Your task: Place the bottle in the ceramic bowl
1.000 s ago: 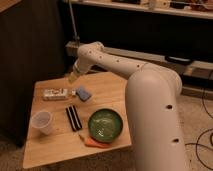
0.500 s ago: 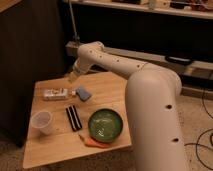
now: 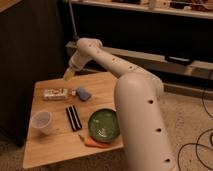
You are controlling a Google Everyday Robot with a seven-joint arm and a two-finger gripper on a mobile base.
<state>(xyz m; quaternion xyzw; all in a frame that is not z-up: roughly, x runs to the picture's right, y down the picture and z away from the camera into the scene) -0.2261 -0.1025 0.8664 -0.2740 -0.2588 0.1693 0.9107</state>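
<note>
Gripper (image 3: 68, 74) over the rear of the wooden table (image 3: 52, 147); bottle (image 3: 56, 93) outside the ceramic bowl (image 3: 104, 125).
Gripper hangs just above the bottle; whether it is apart or together cannot be told. Bottle lies on its side at rear left, just beside a small blue object (image 3: 84, 93). Green bowl sits well apart, front right.

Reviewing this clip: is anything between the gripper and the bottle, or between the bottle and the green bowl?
Nothing visible separates the gripper, above the table at its far edge, from the bottle lying below it. Toward the ceramic bowl, a blue object and a black bar lie low on the path.
</note>
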